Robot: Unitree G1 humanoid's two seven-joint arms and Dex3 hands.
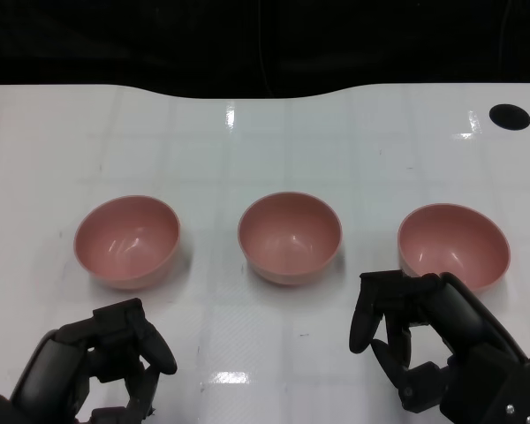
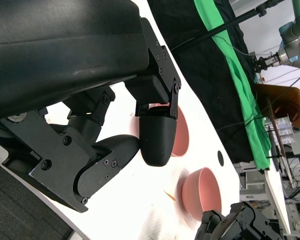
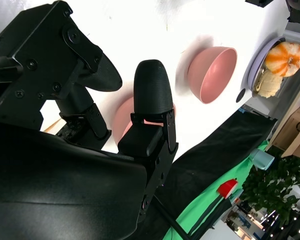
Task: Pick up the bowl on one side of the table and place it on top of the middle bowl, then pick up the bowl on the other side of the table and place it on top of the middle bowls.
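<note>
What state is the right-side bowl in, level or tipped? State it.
Level. The right bowl stands with its opening facing up, like the middle bowl, whose rim sits level. The right hand is not touching it.

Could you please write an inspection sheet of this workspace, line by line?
Surface: white glossy table, two dark round holes near the far corners.
Job's things: three pink bowls in a row, left bowl, middle bowl, right bowl; all upright, apart, none stacked.
Clutter: nothing seen on the table.
Hands: left hand and right hand hold nothing, fingers closed; right hand is close to the right bowl.
Cables: thin dark cables on the black backdrop.
Surroundings: green cloth, another robot arm, plants.
</note>
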